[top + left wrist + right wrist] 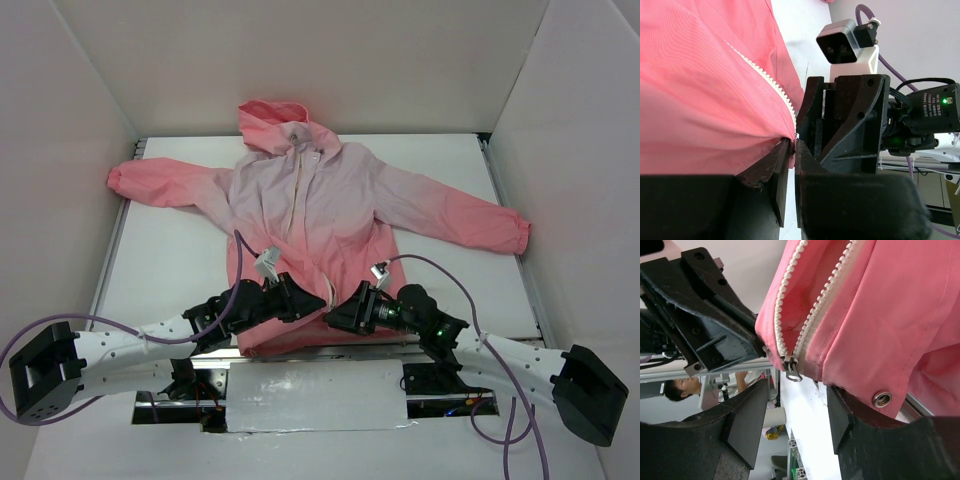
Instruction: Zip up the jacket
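Note:
The jacket [310,200] lies spread flat on the table, hood at the back, coral-pink at hem and sleeves, pale at the chest. Its cream-white zipper [297,190] runs down the front. My left gripper [312,310] is shut on the jacket's bottom hem at the zipper's lower end; in the left wrist view the fabric [715,95] is pinched between the fingertips [782,155]. My right gripper [335,318] is open just right of it. In the right wrist view the metal zipper slider [791,369] hangs at the hem between the open fingers [747,422], which do not touch it.
White walls enclose the table on three sides. A metal-taped plate [315,395] lies at the near edge between the arm bases. Purple cables [450,275] loop off both arms. A metal snap [882,399] sits on the hem by my right finger.

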Controlling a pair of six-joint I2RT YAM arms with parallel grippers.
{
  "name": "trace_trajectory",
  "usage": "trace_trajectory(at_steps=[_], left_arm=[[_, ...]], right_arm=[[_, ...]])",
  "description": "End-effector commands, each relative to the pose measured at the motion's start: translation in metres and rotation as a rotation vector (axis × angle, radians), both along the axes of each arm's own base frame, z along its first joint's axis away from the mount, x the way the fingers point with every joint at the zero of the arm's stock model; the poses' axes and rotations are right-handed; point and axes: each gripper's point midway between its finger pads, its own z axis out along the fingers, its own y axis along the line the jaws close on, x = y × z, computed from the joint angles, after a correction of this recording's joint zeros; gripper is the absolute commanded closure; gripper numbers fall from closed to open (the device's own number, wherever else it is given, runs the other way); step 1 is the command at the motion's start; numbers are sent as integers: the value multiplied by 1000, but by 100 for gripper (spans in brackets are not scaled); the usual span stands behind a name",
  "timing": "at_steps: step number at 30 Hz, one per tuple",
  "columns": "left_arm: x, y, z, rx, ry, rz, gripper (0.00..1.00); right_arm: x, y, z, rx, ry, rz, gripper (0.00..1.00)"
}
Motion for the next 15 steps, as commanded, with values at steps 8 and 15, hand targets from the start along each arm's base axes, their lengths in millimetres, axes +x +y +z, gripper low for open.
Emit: trace_trajectory(at_steps=[8, 15], left_arm=[[3, -8, 38, -107, -51, -5, 100], [3, -6, 37, -106, -53, -1, 100]], right_arm=[[9, 13, 34, 89, -67, 0, 45], [8, 12, 44, 136, -47, -7, 46]])
